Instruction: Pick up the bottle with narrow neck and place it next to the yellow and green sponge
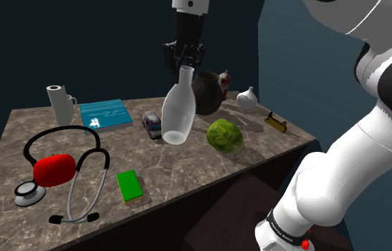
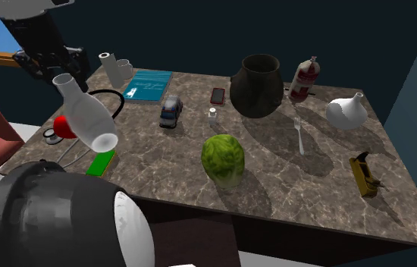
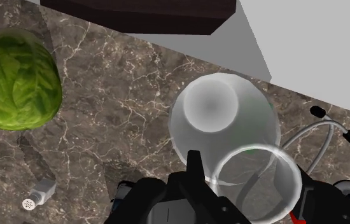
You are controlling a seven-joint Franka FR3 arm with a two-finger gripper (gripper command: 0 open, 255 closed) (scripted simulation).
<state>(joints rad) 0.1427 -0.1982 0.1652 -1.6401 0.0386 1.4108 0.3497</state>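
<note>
Dark blue-grey walls close in the room, and pale grey floor (image 3: pixel 307 38) shows past the near edge of the bench (image 1: pixel 187 171), a wide slab of brown marble run through with fine white veins over a dark brown front. The white arm (image 1: pixel 358 142), smooth and rounded with dark joints, reaches from the shoulder view's lower right up over the slab. Toward the far edge sits a squat, matt dark pot (image 2: pixel 256 85) with a wide mouth. In front of it lies a crinkled green lettuce (image 2: pixel 224 159), round and leafy. The bottle (image 1: pixel 179 114) is translucent, whitish glass, with a broad rounded body tapering to a narrow neck. It hangs tilted in the air, clear of the bench. The black hand (image 1: pixel 184 57) pinches it by the neck, one finger on each side. At the shoulder view's near left a stethoscope (image 1: pixel 66 171) loops its dark and grey tubing around a glossy red lump (image 1: pixel 53 170), and just to its right lies the sponge (image 1: pixel 129 185), a flat green block. A thin teal book (image 1: pixel 105 114) lies at the far left beside a white roll (image 1: pixel 60 103). Smaller pieces are scattered about: a white bulbous flask (image 2: pixel 346 112), a red and white canister (image 2: pixel 304 80), a toy car (image 2: pixel 170 110), a yellow tool (image 2: pixel 365 174), a fork (image 2: pixel 299 133) and a little shaker (image 2: pixel 212 116).
</note>
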